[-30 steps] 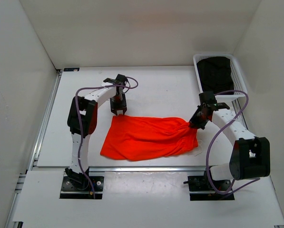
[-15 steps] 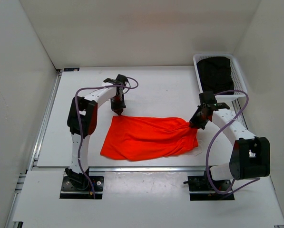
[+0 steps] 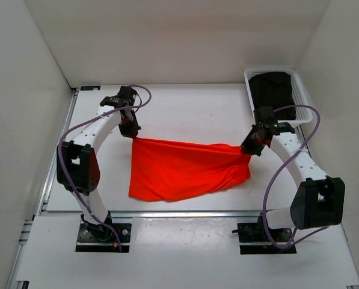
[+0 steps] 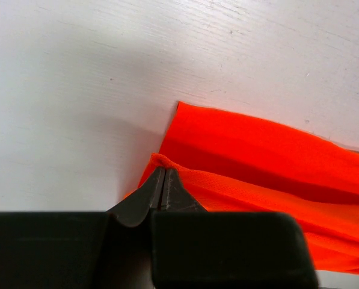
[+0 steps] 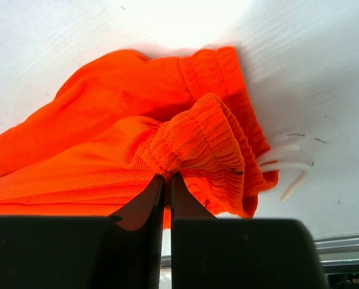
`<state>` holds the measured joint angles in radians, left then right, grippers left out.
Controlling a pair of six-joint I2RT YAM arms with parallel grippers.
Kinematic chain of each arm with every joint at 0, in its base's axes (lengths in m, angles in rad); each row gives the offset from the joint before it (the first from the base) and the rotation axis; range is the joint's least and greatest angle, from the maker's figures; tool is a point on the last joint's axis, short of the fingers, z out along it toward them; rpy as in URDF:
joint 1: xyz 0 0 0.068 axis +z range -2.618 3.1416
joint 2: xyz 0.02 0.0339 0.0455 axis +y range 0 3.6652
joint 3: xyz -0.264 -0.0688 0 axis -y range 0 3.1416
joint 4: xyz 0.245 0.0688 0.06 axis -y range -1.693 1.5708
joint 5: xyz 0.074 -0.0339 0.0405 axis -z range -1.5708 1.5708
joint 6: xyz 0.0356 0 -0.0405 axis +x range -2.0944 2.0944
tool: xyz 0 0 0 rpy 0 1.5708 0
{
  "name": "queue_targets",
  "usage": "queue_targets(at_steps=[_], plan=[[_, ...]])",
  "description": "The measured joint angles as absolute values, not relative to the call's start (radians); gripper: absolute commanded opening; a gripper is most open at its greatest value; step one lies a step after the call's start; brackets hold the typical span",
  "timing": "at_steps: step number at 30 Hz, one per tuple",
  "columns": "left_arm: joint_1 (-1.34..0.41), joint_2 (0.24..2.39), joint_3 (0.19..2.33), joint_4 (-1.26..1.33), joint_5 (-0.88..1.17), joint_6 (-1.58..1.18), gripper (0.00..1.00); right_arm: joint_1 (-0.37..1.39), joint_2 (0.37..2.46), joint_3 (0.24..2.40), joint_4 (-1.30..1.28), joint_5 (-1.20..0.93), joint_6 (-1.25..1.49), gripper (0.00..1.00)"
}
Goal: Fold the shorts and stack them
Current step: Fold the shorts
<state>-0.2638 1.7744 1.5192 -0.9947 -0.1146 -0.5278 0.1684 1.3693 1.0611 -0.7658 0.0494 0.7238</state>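
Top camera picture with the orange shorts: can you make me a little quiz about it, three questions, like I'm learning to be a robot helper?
1. True or false: the right tool is shut on the bunched waistband end of the shorts.
2. Pick one: what lies in the white basket at the far right of the table? A) a black garment B) a red ball C) a pair of socks
3. Fill in the gap: the left tool is pinching a far ____ of the shorts.

Key: 1 true; 2 A; 3 corner.
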Motion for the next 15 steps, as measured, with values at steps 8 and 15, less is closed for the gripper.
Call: queue_targets(at_steps=[8,15], plan=[[-0.265,1.892,1.564,-0.996,-0.126,-0.535,0.14,0.170,1.598,1.295,-0.779,0.055,0.712,0.32],[-0.227,2.032,1.663,-0.994,-0.124,-0.547,1.00,0.187,1.784,1.442,-0.702,0.084,0.632,0.58]])
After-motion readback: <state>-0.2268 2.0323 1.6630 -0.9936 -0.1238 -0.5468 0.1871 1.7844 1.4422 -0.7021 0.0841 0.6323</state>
